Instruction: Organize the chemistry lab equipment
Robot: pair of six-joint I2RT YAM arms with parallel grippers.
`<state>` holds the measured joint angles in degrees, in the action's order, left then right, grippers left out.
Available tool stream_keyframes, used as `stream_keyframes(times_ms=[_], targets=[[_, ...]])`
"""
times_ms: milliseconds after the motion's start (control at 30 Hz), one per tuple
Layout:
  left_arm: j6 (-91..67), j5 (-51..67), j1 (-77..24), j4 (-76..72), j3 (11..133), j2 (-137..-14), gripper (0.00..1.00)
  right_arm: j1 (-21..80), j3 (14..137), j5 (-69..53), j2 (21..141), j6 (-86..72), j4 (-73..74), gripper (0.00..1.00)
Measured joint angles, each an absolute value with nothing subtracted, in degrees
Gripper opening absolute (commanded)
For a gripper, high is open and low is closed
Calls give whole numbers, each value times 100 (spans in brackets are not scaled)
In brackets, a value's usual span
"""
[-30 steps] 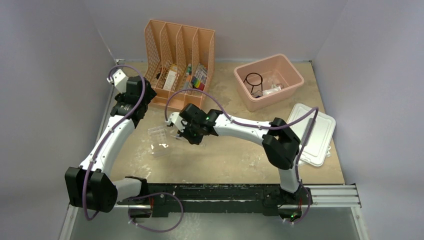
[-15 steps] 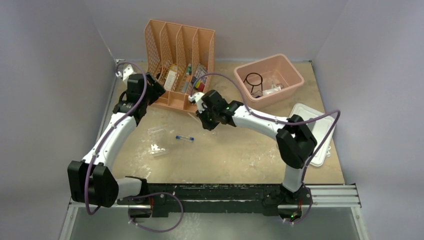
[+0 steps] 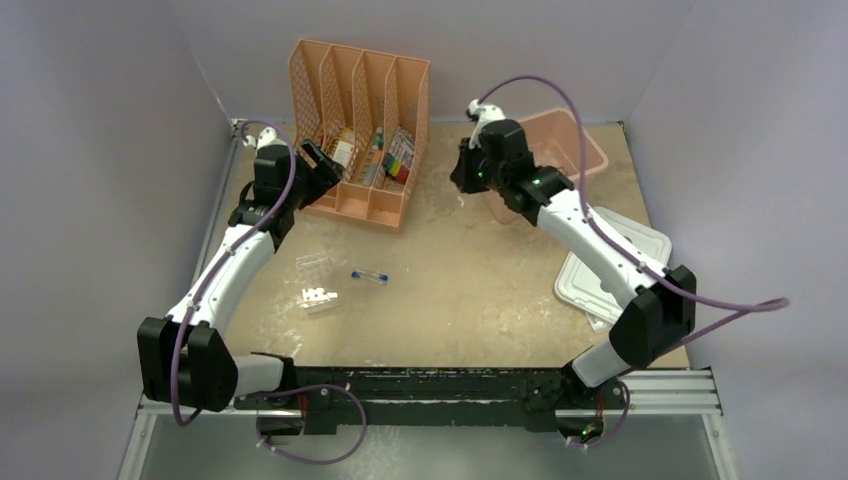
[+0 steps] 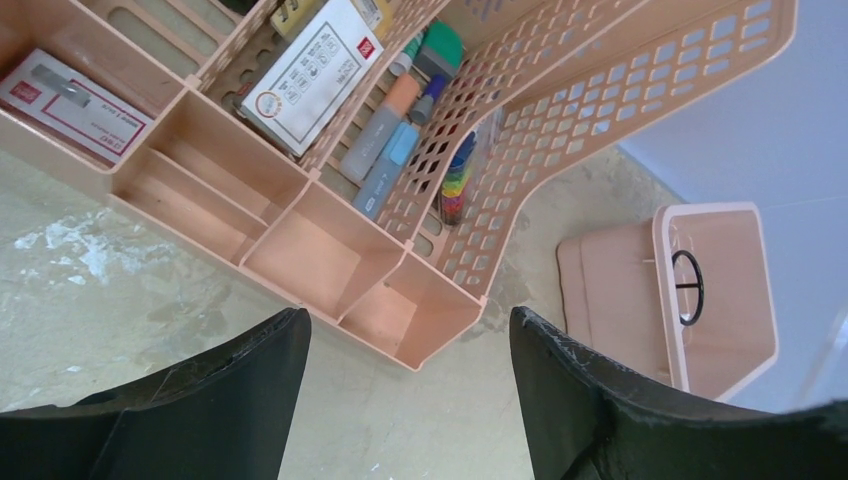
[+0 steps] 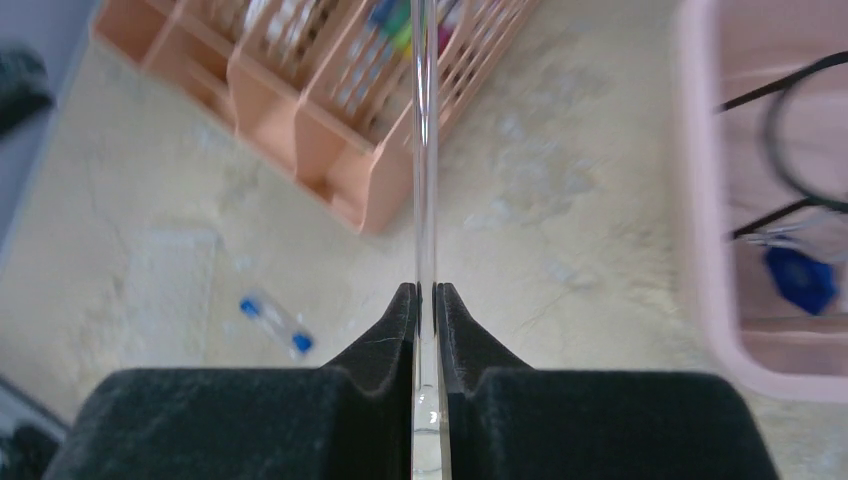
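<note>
Print on white box (image 4: pixel 310 75) illegible; left gripper (image 4: pixel 405 330) agape, right gripper (image 5: pixel 425 296) tight on thin clear rod (image 5: pixel 424 150).

The right claw (image 5: pixel 425 292), pinching a thin clear item (image 5: pixel 424 120), has swung from mid-table (image 3: pixel 480 300) to the tub (image 3: pixel 597 152), uncovering a blue-capped tube (image 3: pixel 370 276); the left claw (image 4: pixel 407 320) neared the organizer (image 3: pixel 350 90)

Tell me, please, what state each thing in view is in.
Left gripper: open, empty.
Right gripper: shut on thin clear strip.
Pink plastic tub: uncovered.
White rectangular lid: off, lying flat.
Blue-capped clear tube: lying down.
Black wire ring: inside tub.
</note>
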<state>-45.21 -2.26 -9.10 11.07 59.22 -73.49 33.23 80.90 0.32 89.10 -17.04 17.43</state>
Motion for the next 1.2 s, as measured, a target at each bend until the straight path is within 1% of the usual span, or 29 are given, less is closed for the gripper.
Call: stream_keyframes(times_ms=[100, 267, 433, 567, 733, 900, 1200], targets=[[-4480, -60, -910, 1048, 5922, -7349, 72, 3052, 8414, 556, 8696, -2104, 1778, 0], [-4246, 257, -913, 991, 5924, -7343, 72, 2530, 8617, 1448, 8484, -2534, 1890, 0], [-3953, 292, -910, 1149, 5924, -7175, 71, 1896, 8903, 2163, 8562, -2694, 2147, 0], [-3736, 169, -913, 1332, 5924, -6884, 71, 1422, 9159, 2502, 8766, -3000, 2364, 0], [-3548, -80, -913, 1544, 5922, -6565, 71, 1048, 9290, 2969, 9227, -3736, 2768, 0], [-3382, -226, -910, 1645, 5819, -6388, 71, 1007, 9483, 3225, 9887, -4584, 3148, 0], [-2954, -626, -1081, 1999, 5736, -6302, 72, 954, 10506, 3398, 11266, -5902, 3809, 0]])
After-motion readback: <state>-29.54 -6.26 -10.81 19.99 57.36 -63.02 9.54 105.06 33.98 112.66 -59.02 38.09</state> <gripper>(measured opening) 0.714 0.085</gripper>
